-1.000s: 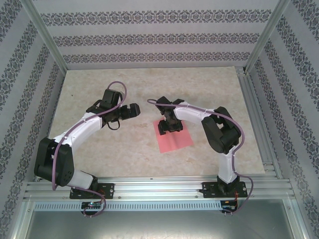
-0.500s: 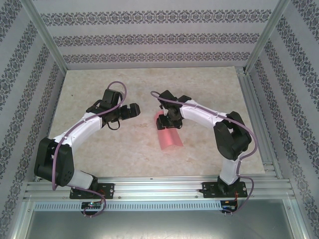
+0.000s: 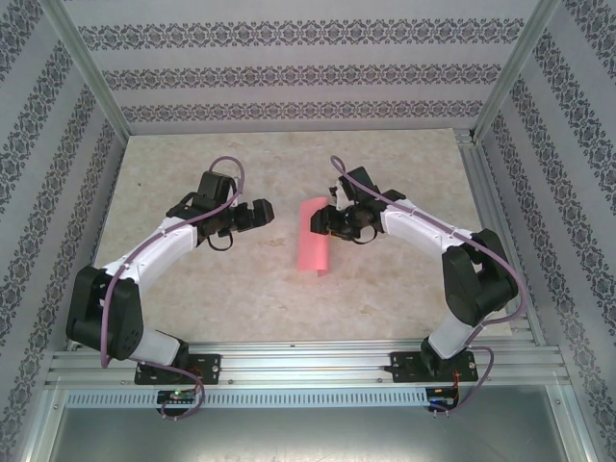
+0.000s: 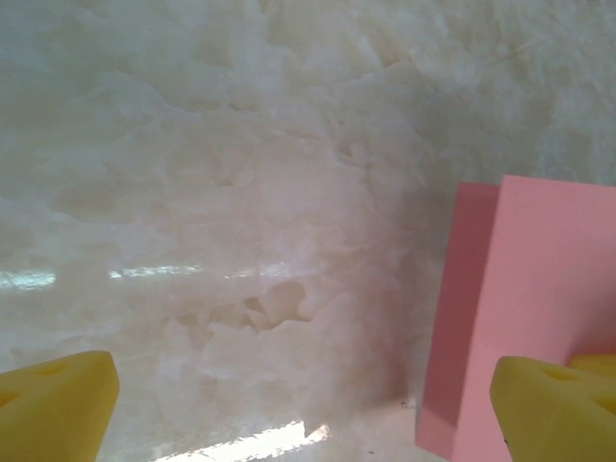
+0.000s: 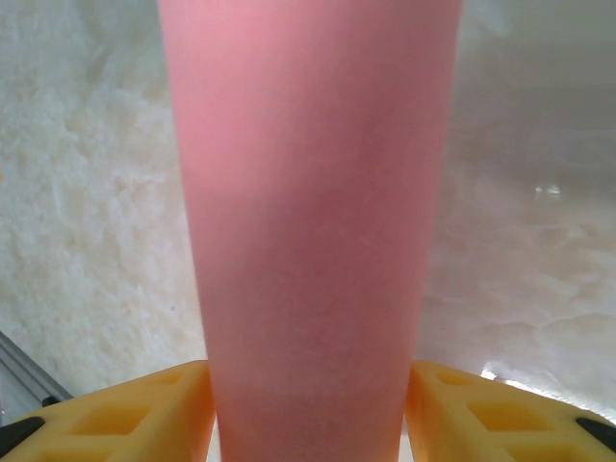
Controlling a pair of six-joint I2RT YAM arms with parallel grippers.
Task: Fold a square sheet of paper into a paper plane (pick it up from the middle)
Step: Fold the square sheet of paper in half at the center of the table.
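The left gripper (image 3: 256, 214) hovers just left of the one pink sheet of paper (image 3: 313, 245), its two yellow fingers (image 4: 58, 404) spread wide with nothing between them. The sheet is over the middle of the marble table (image 3: 192, 289), bent into a narrow strip. Just right of it, the right gripper (image 3: 325, 223), second of the two, pinches the sheet, a yellow finger (image 5: 144, 414) pressed against each side.
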